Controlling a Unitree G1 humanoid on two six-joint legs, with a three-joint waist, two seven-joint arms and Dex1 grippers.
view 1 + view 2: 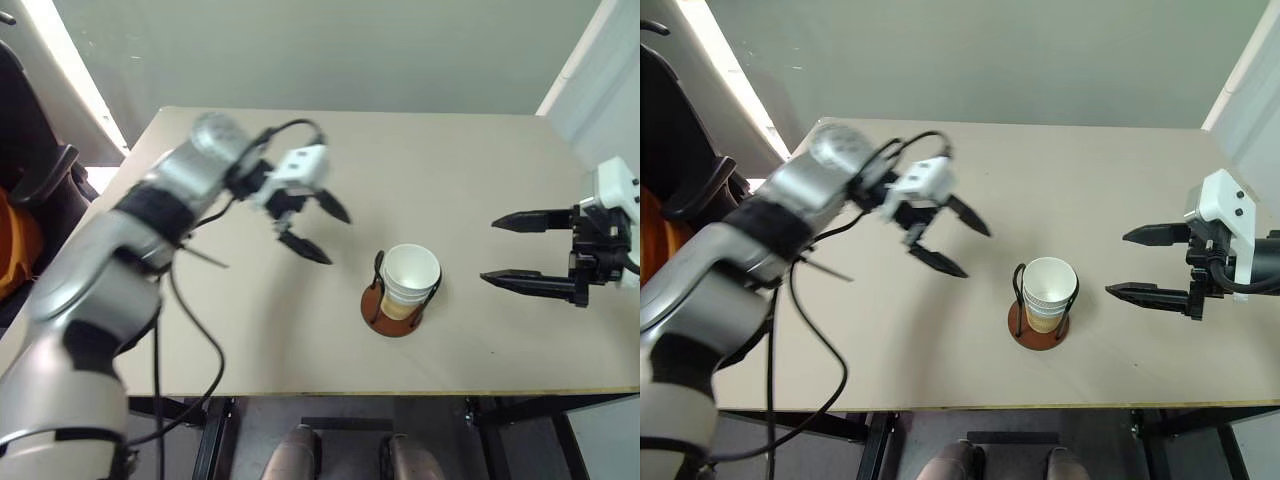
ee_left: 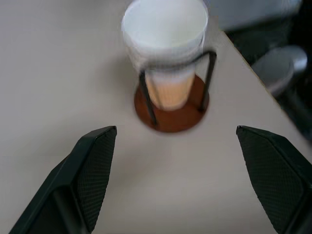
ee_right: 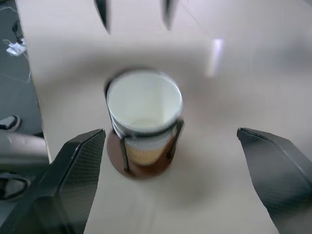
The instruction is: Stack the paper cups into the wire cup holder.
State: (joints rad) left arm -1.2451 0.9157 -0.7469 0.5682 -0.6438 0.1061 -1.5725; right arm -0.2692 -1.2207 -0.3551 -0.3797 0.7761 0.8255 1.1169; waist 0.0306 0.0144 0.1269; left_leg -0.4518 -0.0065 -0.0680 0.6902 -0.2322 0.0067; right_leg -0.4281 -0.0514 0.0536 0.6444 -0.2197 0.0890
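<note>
left arm reaching in from the left, left gripper (image 1: 314,229) tilted downward, jaws spread wide and empty, right gripper (image 1: 505,252) at the right, roughly level, jaws wide apart, empty

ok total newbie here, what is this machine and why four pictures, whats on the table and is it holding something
This is a humanoid robot with two arms, each ending in a two-fingered black tool. The two wide pictures come from cameras in its head, looking down over the arms. The two close pictures come from cameras on each wrist, looking out between that tool's fingers. On the beige table stands a wire cup holder on a round reddish-brown base, with paper cups nested inside it. The left tool and the right tool are both open and hold nothing; each sits off to one side of the holder, not touching it.
</note>
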